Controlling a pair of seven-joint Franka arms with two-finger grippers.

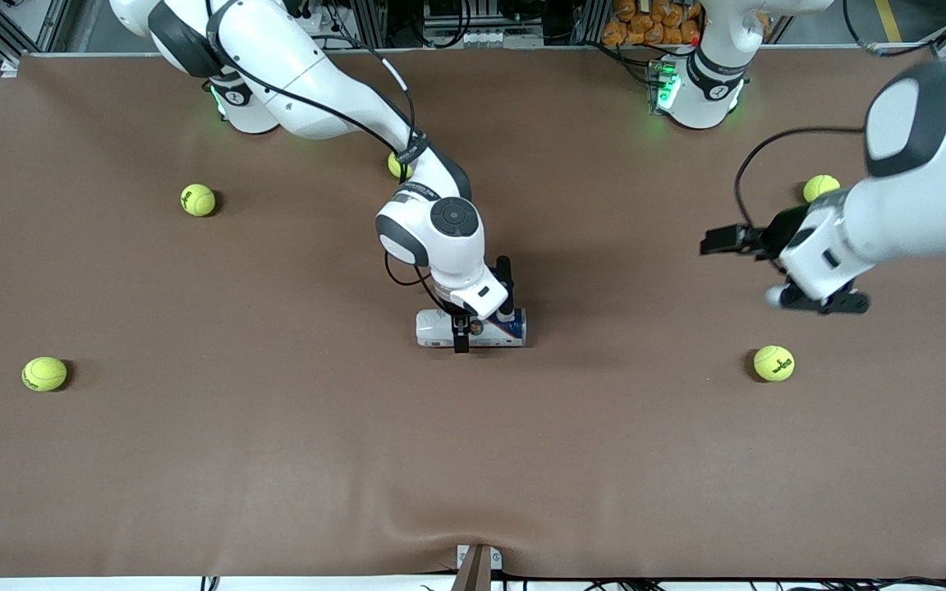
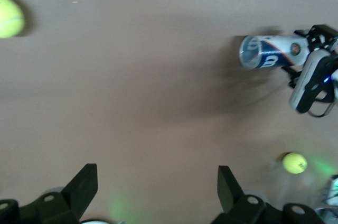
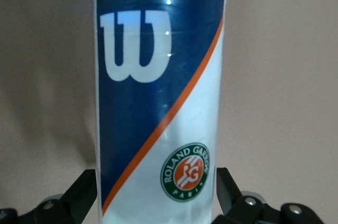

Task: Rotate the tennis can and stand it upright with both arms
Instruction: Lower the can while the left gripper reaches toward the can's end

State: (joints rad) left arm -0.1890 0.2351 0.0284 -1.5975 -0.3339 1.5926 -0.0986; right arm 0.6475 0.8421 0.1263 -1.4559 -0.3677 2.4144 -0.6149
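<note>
While the tennis can (image 1: pixel 473 327) lay on its side near the middle of the brown table (image 1: pixel 276 460), the right gripper (image 1: pixel 463 327) stood low over it, one finger (image 1: pixel 461 337) on the camera-facing flank and the other against the opposite flank; in the right wrist view the finger pads flanked the can's label with a sliver of gap at each side, so the jaws read as open about the can, not clamped on it. Left gripper (image 1: pixel 818 301): raised over the table toward the left arm's end, jaws spread wide, nothing between them, moving, still well apart from the can. Tennis balls, several, scattered, one (image 1: pixel 773 363) lying near the left gripper's position. Step in hand, by judgement: the rotating stage, can not yet upright. Next move would call for a fresh hold by the right gripper or an approach by the left arm toward the can's open, silvery-rimmed end (image 2: pixel 250 52), to tip it up
</note>
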